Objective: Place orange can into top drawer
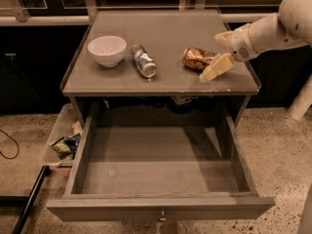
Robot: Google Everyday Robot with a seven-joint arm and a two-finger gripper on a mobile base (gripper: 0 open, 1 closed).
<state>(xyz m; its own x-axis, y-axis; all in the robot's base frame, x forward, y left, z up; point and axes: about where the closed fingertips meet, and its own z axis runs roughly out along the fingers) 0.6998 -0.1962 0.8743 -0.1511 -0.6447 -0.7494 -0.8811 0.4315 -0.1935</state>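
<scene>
Near the right edge of the bench (165, 28), approx. mid-depth, the orange can (196, 58) lies on its side, w/ the gripper (211, 56) at its right end. Fingers are spread wide: one (217, 67) angles toward the front edge, the other sits further back. The can's end is roughly between them and not gripped yet. Top drawer (161, 207) stands open below the front edge.

Step in hand looks like the grasp. Push in further so both fingers straddle the can's body, not just its rim, & close square-on, since it's dented & could roll. Keep clear of the silver can (143, 61) & white bowl (107, 50) toward the left edge.

Hard to tell whether a finger already touches the can. The rear finger's tip blends into the wrist, & the arm is cut off at the right.
</scene>
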